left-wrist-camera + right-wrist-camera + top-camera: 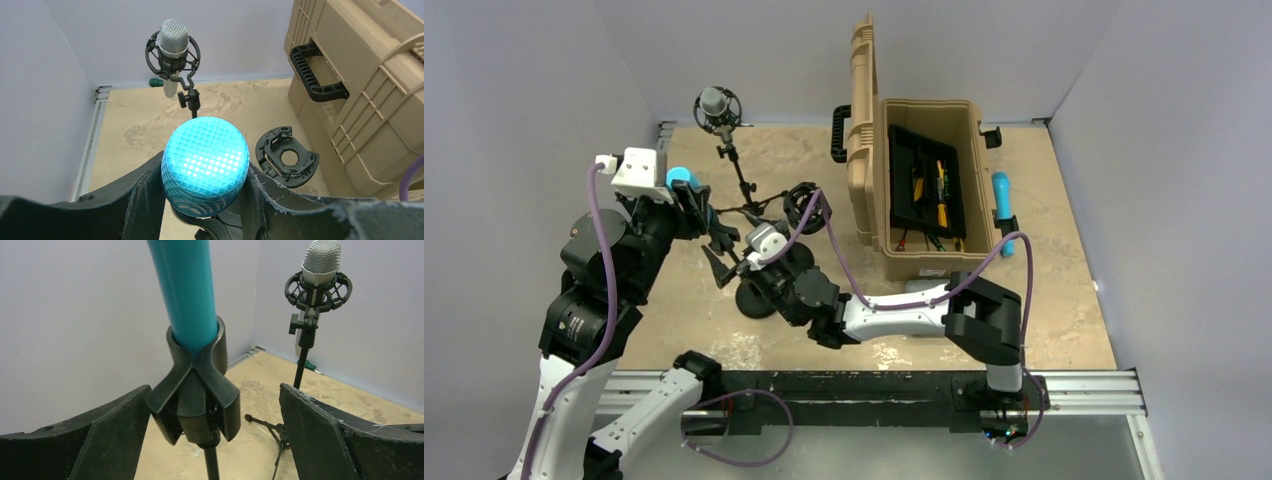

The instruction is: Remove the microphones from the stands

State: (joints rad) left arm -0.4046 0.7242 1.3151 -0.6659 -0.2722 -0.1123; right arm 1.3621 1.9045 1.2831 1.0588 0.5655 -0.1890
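Note:
A turquoise microphone [682,178] stands upright in the black clip [197,390] of a thin stand with a round base [755,300]. Its mesh head [205,162] sits between my left gripper's fingers, which press on both sides; my left gripper [205,172] is shut on it, at the top of the microphone [690,195]. My right gripper [212,417] is open, its fingers wide on either side of the clip and stand pole, below the turquoise body [187,290]. In the top view it [749,255] is high above the table by the stand.
A silver microphone [717,104] in a shock mount stands on a tripod at the back left. A loose black shock mount [805,206] lies on the table. An open tan tool case [924,185] stands to the right, with another turquoise microphone [1002,205] beyond it.

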